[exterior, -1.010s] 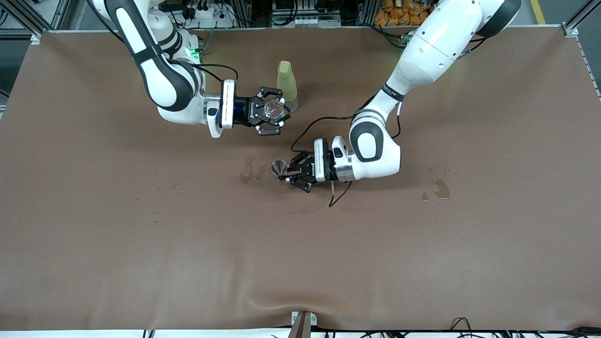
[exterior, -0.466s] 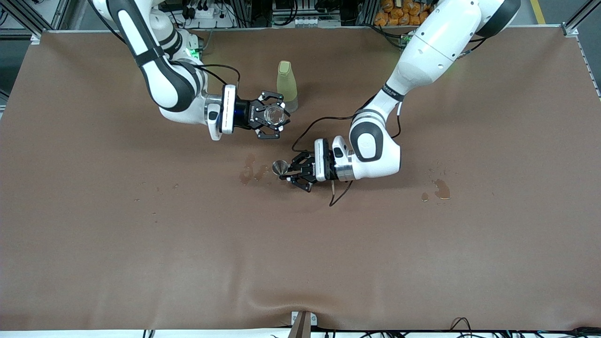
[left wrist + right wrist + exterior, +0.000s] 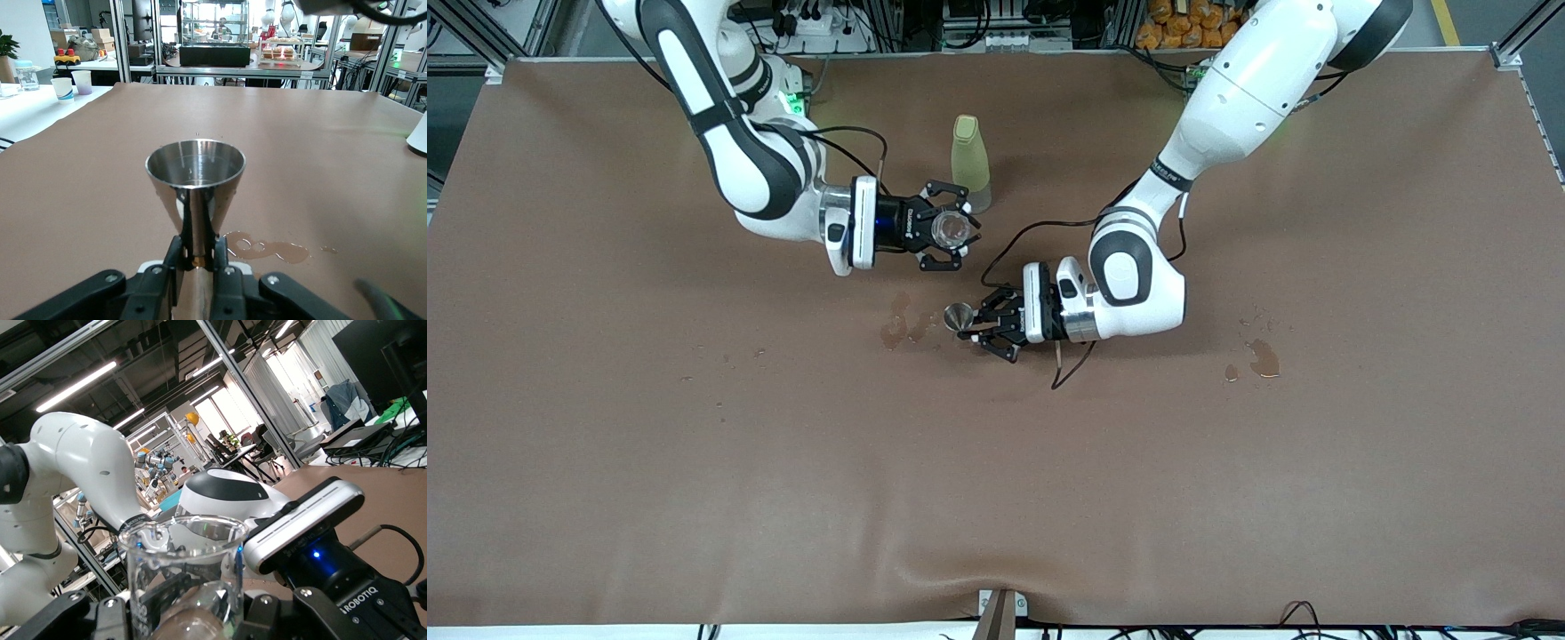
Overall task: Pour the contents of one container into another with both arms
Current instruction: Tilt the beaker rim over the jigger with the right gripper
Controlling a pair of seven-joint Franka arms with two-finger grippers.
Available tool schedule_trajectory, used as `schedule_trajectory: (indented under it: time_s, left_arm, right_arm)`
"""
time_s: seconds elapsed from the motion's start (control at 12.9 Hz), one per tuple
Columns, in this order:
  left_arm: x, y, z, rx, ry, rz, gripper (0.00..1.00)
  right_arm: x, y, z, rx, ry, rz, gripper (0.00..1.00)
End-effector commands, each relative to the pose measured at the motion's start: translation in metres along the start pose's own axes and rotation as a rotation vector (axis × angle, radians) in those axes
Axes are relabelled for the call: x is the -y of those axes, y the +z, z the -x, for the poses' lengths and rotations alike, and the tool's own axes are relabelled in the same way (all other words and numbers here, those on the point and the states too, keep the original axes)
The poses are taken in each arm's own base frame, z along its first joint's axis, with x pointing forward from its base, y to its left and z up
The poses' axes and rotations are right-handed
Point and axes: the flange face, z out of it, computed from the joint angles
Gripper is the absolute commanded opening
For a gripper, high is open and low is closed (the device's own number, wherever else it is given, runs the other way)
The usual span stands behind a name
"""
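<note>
Just above the frame's centre in the front view, the right pincer (image 3: 951, 230) is clamped on the clear cup (image 3: 950, 228), carried in the air. Lower, at centre, the left pincer (image 3: 980, 331) grips the goblet (image 3: 959, 316) by its stem, upright above a wet patch (image 3: 898, 323) on the bench (image 3: 996, 480). To pour well, bring the cup's lip over the goblet's rim first, then tilt slowly, keeping the goblet steady.
</note>
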Motion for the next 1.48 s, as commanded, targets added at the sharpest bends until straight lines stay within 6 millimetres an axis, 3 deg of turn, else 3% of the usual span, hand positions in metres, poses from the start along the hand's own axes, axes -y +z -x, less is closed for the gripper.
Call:
schedule_trajectory:
  time_s: [0.0, 0.23, 1.4]
  left_arm:
    - [-0.002, 0.000, 0.002, 0.006, 0.005, -0.011, 0.00]
    - [-0.004, -0.001, 0.006, 0.012, 0.001, -0.009, 0.00]
    - [-0.007, -0.001, 0.009, 0.017, -0.010, -0.005, 0.00]
  right_arm:
    - [-0.010, 0.018, 0.000, -0.019, 0.051, 0.006, 0.00]
    - [-0.020, 0.023, 0.005, -0.022, 0.067, 0.015, 0.00]
    - [-0.032, 0.017, 0.013, -0.022, 0.331, 0.034, 0.00]
